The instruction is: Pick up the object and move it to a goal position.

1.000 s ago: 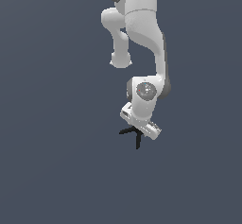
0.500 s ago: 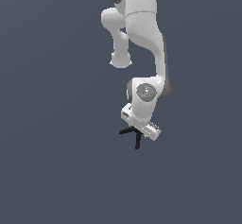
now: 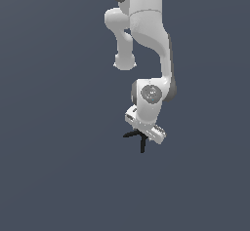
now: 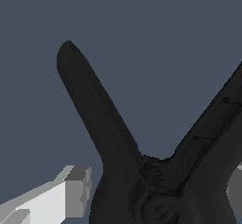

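**Pincer down on the clamp**

The white two-fingered gripper [image 3: 142, 136] sits right over the small black spring clamp with splayed handles [image 3: 139, 138], fingers [image 4: 71, 192] flanking its pivot; whether they pinch it, I cannot tell. The clamp lies on the flat grey floor [image 3: 58, 176]. It looks light, rigid, smooth; the pivot body is the sensible hold. Nothing has visibly moved since a second ago.

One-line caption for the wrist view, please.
Close-up of the black spring clamp, its two handles splayed in a V, with a white finger of the tool beside its body.
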`<action>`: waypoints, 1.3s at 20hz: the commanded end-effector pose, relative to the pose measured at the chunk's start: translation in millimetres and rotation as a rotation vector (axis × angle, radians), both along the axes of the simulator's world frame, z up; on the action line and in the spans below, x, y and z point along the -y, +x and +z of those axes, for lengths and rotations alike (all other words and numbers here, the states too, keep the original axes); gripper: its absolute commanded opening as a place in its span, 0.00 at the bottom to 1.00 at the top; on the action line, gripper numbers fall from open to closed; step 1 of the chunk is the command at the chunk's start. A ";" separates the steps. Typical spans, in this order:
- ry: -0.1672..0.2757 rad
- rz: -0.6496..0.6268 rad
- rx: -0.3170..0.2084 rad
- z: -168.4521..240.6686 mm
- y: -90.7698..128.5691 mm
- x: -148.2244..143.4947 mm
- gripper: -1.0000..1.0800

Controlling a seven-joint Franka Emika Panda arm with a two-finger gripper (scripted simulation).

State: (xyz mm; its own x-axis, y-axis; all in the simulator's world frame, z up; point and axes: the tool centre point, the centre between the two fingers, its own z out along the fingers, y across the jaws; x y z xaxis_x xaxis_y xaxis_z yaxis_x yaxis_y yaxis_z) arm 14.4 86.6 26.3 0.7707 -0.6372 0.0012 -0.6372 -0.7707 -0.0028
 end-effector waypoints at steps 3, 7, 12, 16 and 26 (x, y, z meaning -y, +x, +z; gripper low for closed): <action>0.001 0.000 0.003 14.6 -3.5 -2.9 0.00; 0.001 0.000 0.002 34.7 -10.5 -6.7 0.00; 0.001 0.000 0.002 71.2 -23.0 -13.6 0.00; 0.001 -0.001 0.001 109.0 -35.7 -20.7 0.00; -0.001 -0.001 0.000 216.5 -70.4 -40.7 0.00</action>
